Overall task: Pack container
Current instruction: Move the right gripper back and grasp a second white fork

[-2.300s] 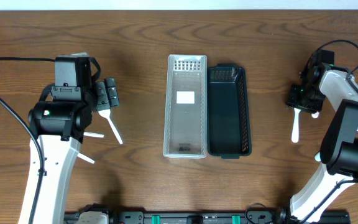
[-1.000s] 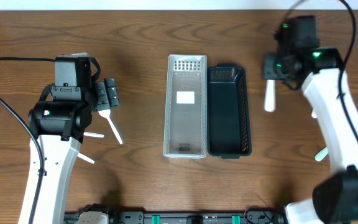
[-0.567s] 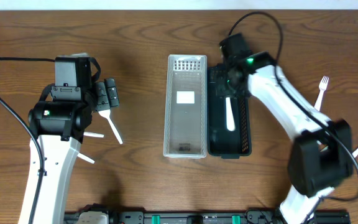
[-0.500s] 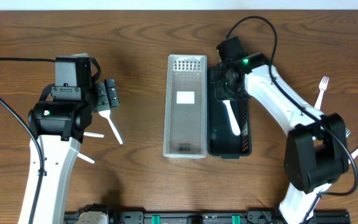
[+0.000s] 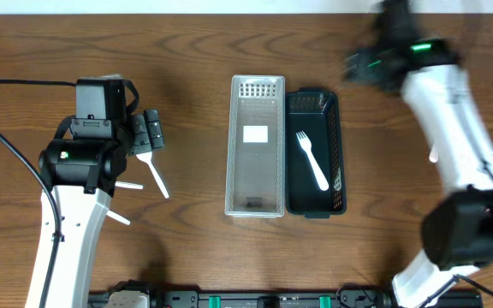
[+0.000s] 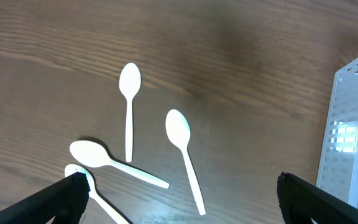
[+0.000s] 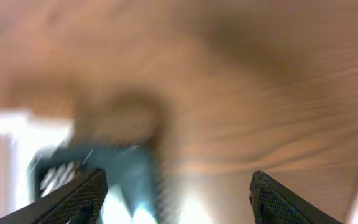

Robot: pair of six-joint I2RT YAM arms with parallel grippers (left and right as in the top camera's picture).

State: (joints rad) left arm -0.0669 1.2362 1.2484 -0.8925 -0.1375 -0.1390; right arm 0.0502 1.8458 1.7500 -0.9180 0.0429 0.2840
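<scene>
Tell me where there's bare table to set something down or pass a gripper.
Bare table: between the left gripper and the clear bin; also between the dark bin and the right arm. The clear bin holds no utensils. Crowded: spoons by the left gripper, and a fork in the dark bin.

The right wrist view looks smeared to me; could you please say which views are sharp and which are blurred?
Right wrist view: heavily motion-blurred, dark green plastic basket barely legible; overhead view: sharp except the smeared right arm, white plastic fork crisp; left wrist view: sharp, white plastic spoons crisp.
</scene>
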